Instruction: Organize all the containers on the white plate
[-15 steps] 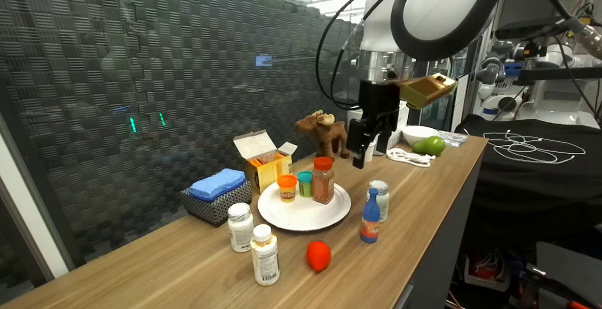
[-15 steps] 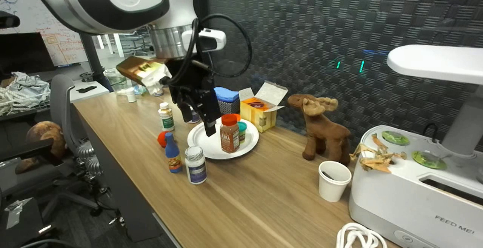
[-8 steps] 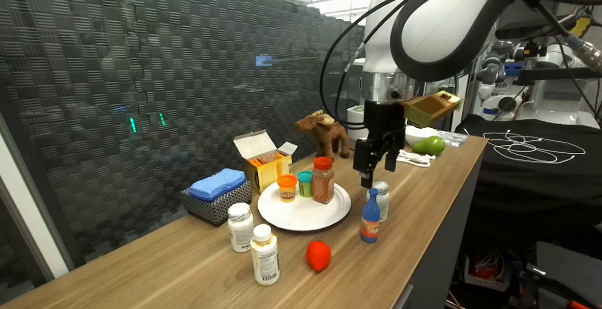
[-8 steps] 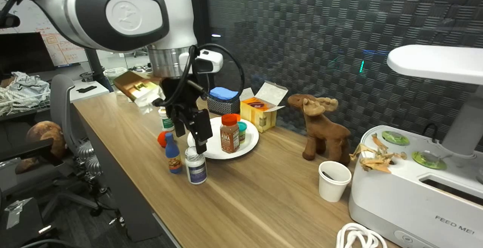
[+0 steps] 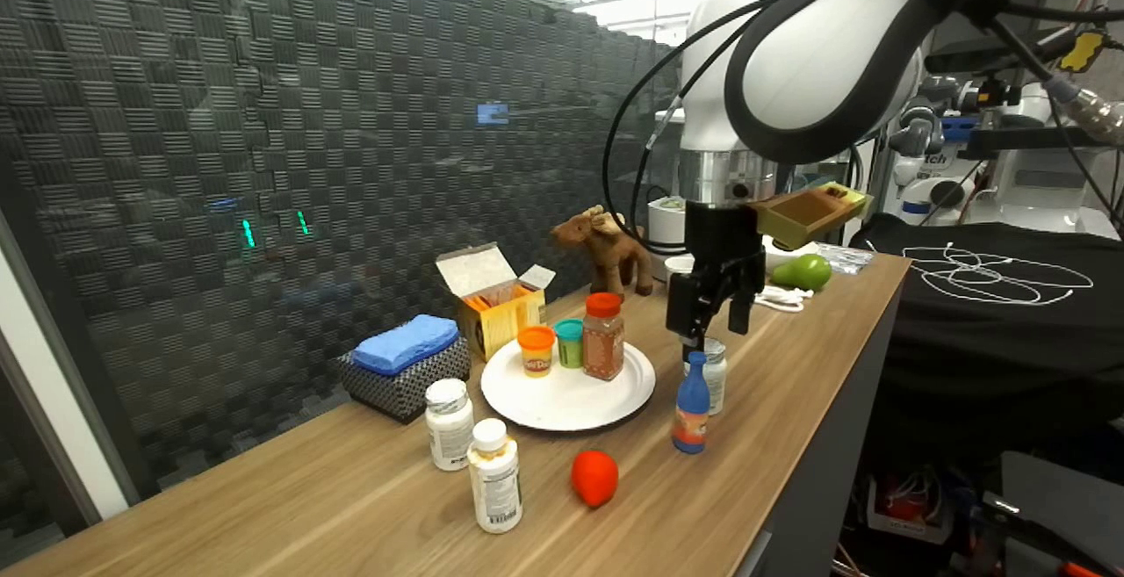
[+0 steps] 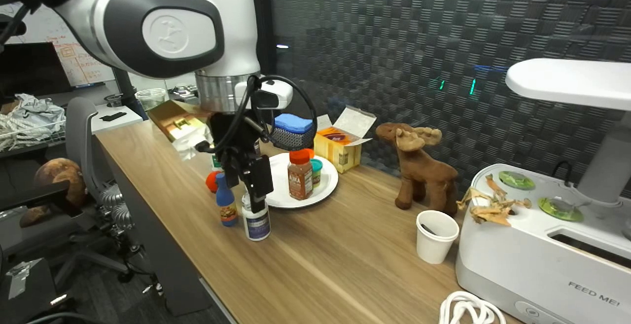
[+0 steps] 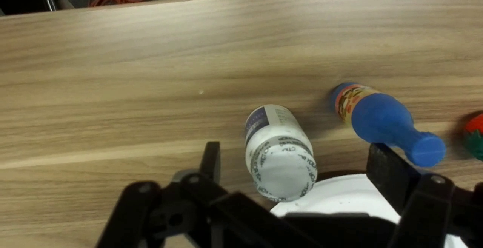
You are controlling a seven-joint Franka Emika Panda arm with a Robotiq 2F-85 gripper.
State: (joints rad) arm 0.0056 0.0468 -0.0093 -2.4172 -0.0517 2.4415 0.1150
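My gripper (image 7: 298, 167) stands open above a white bottle with a purple label (image 7: 285, 172); this upright bottle sits between the spread fingers, apart from both in the wrist view. Beside it on the table is a blue bottle (image 5: 691, 419), close to one finger (image 7: 392, 176). The white plate (image 5: 571, 414) carries a red-capped jar (image 5: 604, 344), an orange-lidded tub (image 5: 536, 355) and a teal-lidded tub (image 5: 570, 344). Two more white bottles, one sealed on top (image 5: 450, 436) and one white-capped (image 5: 496, 489), stand upright off the plate; the arm mostly hides them in an exterior view.
A red fruit-like object (image 5: 595, 478) lies near the plate. Behind it are an open yellow carton (image 5: 505, 318), a blue cloth (image 5: 406, 344) on a dark box, and a brown plush moose (image 6: 426, 176). A paper cup (image 6: 436, 237) stands by a white planter (image 6: 537, 260).
My gripper has come down and shifted away from the plate's side to over the white bottle with the purple label. Its fingers have stayed open; the objects have not moved.
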